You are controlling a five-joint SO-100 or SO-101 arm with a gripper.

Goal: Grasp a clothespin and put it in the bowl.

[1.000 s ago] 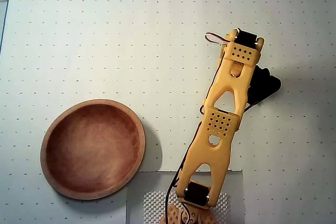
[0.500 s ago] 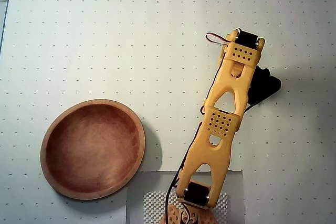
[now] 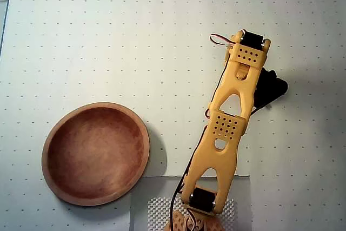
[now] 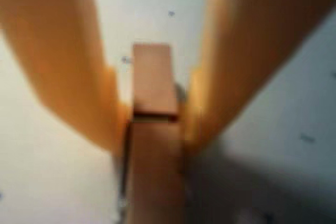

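Observation:
In the wrist view the clothespin (image 4: 153,77), a tan wooden stick, lies lengthwise on the white dotted mat. My gripper (image 4: 155,129) is shut on it, with one orange finger (image 4: 79,72) pressing each of its sides. In the overhead view my yellow arm (image 3: 232,117) reaches up the right half of the mat and covers both the gripper and the clothespin. The reddish-brown wooden bowl (image 3: 54,133) sits at the lower left, well apart from the arm, with nothing inside it.
The arm's base stands on a grey patterned plate (image 3: 146,209) at the bottom edge, just right of the bowl. White dotted mat (image 3: 135,36) spreads across the upper and left parts of the overhead view.
The arm's far end has shifted very slightly; the bowl has not moved.

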